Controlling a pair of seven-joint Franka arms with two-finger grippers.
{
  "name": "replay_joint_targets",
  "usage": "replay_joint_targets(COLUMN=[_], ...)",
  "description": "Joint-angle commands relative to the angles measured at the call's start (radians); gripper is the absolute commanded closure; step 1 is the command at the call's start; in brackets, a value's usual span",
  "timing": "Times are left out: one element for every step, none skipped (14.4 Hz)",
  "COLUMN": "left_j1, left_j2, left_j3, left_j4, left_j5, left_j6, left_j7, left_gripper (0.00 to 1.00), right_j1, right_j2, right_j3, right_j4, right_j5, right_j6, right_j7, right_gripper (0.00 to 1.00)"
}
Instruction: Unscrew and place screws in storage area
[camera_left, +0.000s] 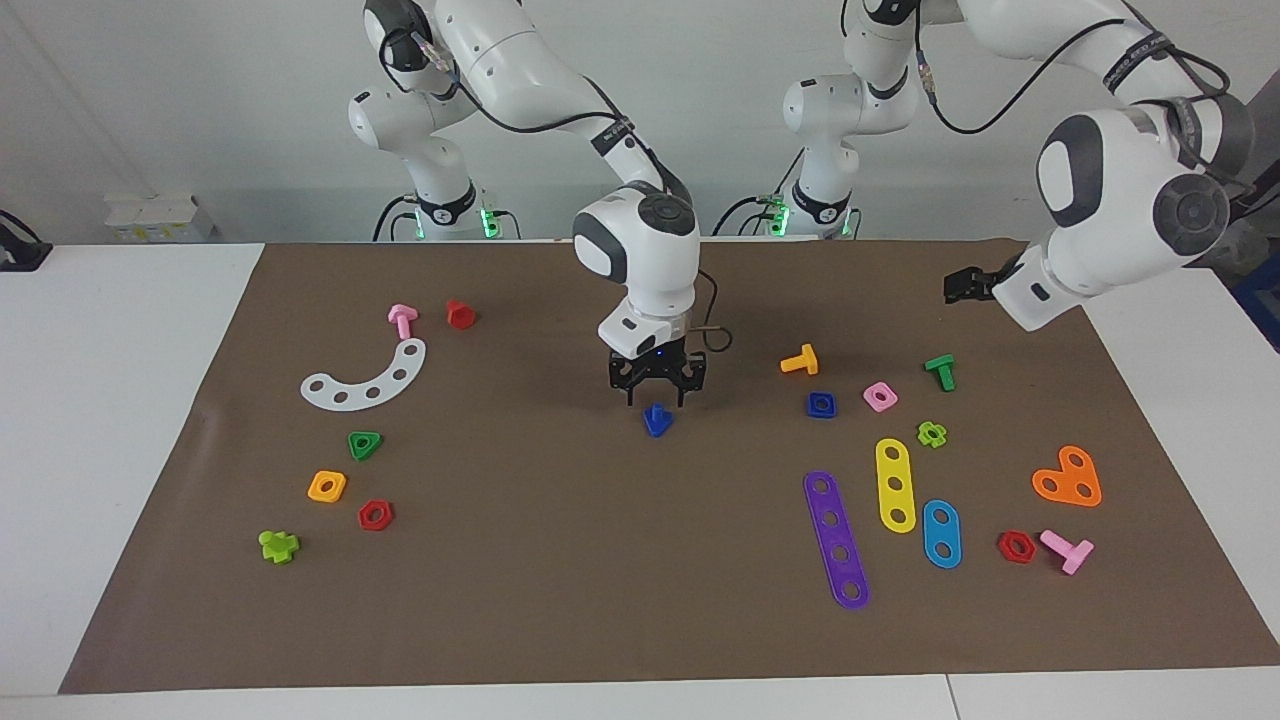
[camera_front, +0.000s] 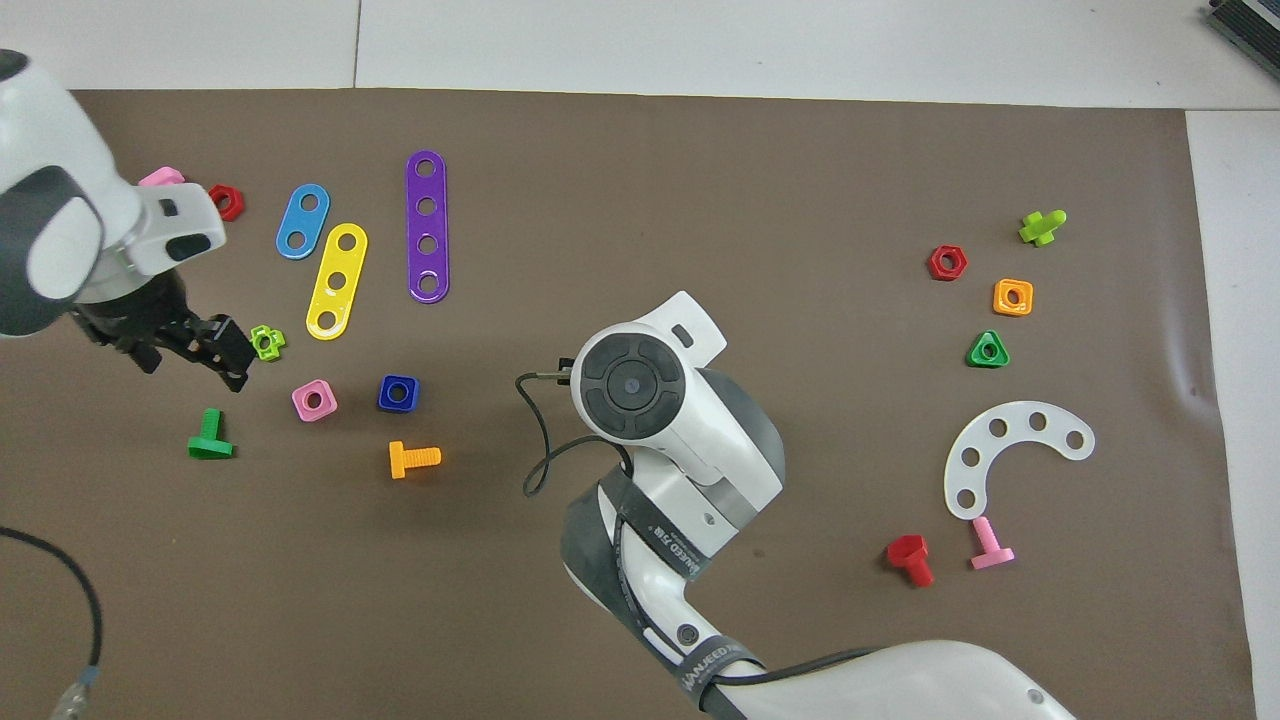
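The blue bolt (camera_left: 657, 420) stands on the brown mat (camera_left: 560, 580) near its middle. My right gripper (camera_left: 657, 398) hangs straight down just above it, fingers open on either side of it and not touching. In the overhead view the right wrist (camera_front: 632, 385) hides both the bolt and the gripper. The storage area is the mat patch toward the right arm's end, with the white arc strip (camera_left: 365, 380) and the green (camera_left: 365, 444), orange (camera_left: 327, 486) and red (camera_left: 375, 515) nuts. My left gripper (camera_left: 960, 285) is raised over the mat's left-arm end, empty as far as I can see.
A blue square nut (camera_left: 821, 404), pink nut (camera_left: 879, 396), orange bolt (camera_left: 799, 360) and green bolt (camera_left: 940, 370) lie toward the left arm's end. With them are the purple (camera_left: 836, 540), yellow (camera_left: 895, 485) and blue (camera_left: 941, 533) strips and an orange heart plate (camera_left: 1068, 478).
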Motion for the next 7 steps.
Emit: replay_joint_targets(left_j1=[0.0,0.0,0.0,0.0,-0.001,-0.006,-0.011], left_j2=[-0.132,-0.181,-0.204,-0.215,-0.226,-0.232,-0.231], left_j3=[-0.007,-0.007,-0.007,-0.007,-0.007,-0.007,-0.009], left_j4=[-0.048,-0.058,-0.047,-0.035,-0.032,-0.032,-0.032], left_j5=[0.016,0.016,0.015,0.009,0.007,0.007,0.007], left_j6=[-0.033,-0.022,-0.014,0.01,0.057,0.112,0.169], left_j7=[-0.034,-0.041,-0.041,-0.043,-0.043,-0.044,-0.046], left_gripper=[0.0,0.0,0.0,0.0,0.0,0.0,0.0], right_j1=[0.005,0.005,0.005,0.005,0.006,0.006,0.005], right_j2=[0.013,0.013,0.013,0.013,0.013,0.013,0.013], right_j3=[-0.003,-0.003,-0.003,-0.003,-0.003,-0.003,-0.003], right_j4=[0.015,0.015,0.015,0.015,0.015,0.015,0.017], right_j5=[-0.028,-0.029,-0.029,-0.029,-0.029,-0.029,-0.031], right_j6=[0.011,0.011,0.011,0.011,0.011,0.013,0.013], right_j7=[0.027,0.027,0.027,0.027,0.027,0.028,0.027], right_gripper=[0.26,0.26,0.28,0.36,0.46,0.55,0.57])
